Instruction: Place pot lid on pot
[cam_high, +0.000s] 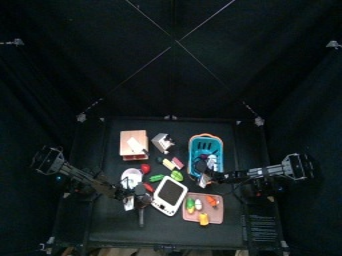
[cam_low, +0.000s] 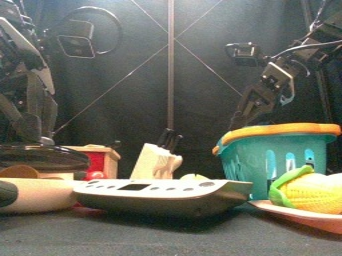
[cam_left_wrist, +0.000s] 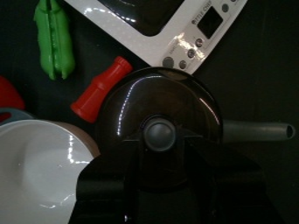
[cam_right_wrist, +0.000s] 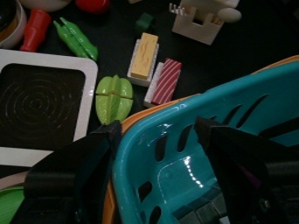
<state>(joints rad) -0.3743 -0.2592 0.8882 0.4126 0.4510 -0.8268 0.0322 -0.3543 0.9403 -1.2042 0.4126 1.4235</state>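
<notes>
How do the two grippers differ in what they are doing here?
The left gripper grips the dark pot lid by its knob; the right gripper straddles the teal basket rim. The left sits over cookware, the right over the basket. Both are black two-jaw grippers.

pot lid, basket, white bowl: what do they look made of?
Pot lid: looks like dark glossy glass or coated metal, bright streak reflections, grey knob. Basket: moulded teal plastic with an orange rim, slotted walls, shiny highlights. White bowl: glossy white, plastic or ceramic; can't tell which.
</notes>
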